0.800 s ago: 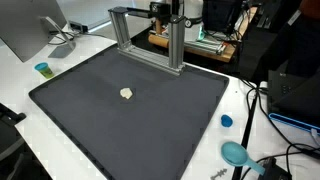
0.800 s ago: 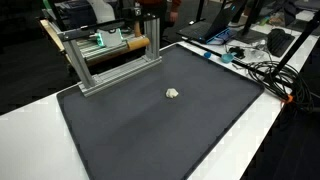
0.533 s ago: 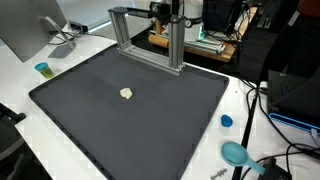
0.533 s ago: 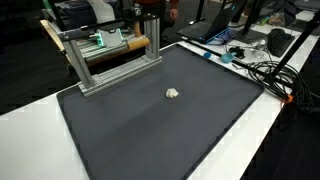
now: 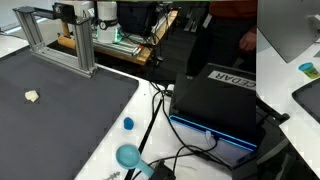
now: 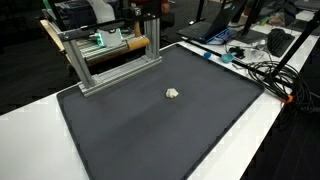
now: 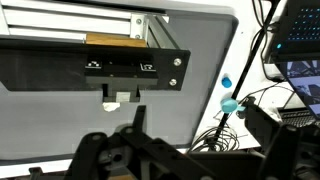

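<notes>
In the wrist view my gripper (image 7: pixel 196 130) stands open, its dark fingers (image 7: pixel 268 125) spread wide with nothing between them. It hangs high above the dark grey mat (image 7: pixel 190 50), close to the aluminium frame (image 7: pixel 95 68) at the mat's far edge. A small pale lump (image 6: pixel 173 93) lies alone on the mat (image 6: pixel 150 120), well away from the gripper; it also shows as a pale lump (image 5: pixel 32 96) near the left border. The gripper cannot be made out in either exterior view.
The aluminium frame (image 6: pixel 110 55) stands along the mat's back edge. Beside the mat on the white table lie a blue cap (image 5: pixel 128 124), a teal round thing (image 5: pixel 128 156) and loose cables (image 5: pixel 165 140). A black laptop crowds that side.
An exterior view now frames the scene further to the side, showing the black laptop and cables. The lump, frame and mat have not moved.
</notes>
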Controlling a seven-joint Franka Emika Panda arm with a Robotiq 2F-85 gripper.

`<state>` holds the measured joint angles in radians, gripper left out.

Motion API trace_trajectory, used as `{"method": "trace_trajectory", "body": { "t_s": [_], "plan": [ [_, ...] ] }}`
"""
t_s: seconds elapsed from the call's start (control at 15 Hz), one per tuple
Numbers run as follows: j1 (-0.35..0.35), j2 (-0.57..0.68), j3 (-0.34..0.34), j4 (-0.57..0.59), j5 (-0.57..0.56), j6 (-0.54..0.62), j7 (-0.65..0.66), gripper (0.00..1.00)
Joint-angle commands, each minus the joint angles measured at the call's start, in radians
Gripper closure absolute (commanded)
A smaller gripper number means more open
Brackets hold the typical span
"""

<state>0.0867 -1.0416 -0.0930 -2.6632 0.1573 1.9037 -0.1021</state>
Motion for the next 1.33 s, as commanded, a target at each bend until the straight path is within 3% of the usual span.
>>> {"method": "trace_trajectory", "body": {
  "t_s": [0.0, 0.2, 0.6, 0.8, 0.87, 1.27],
  "plan": [
    [-0.012, 0.002, 0.008, 0.003, 0.009, -0.004, -0.009, 0.00],
    [-0.012, 0.002, 0.008, 0.003, 0.009, -0.004, -0.009, 0.00],
    [-0.082, 0.100, 0.068, -0.018, -0.055, 0.168, 0.067, 0.00],
    [-0.083, 0.170, 0.030, -0.015, -0.054, 0.127, 0.035, 0.00],
    [-0.083, 0.125, 0.048, -0.025, -0.054, 0.141, 0.045, 0.00],
    [-0.102, 0.174, 0.052, -0.034, -0.073, 0.165, 0.055, 0.00]
  ]
}}
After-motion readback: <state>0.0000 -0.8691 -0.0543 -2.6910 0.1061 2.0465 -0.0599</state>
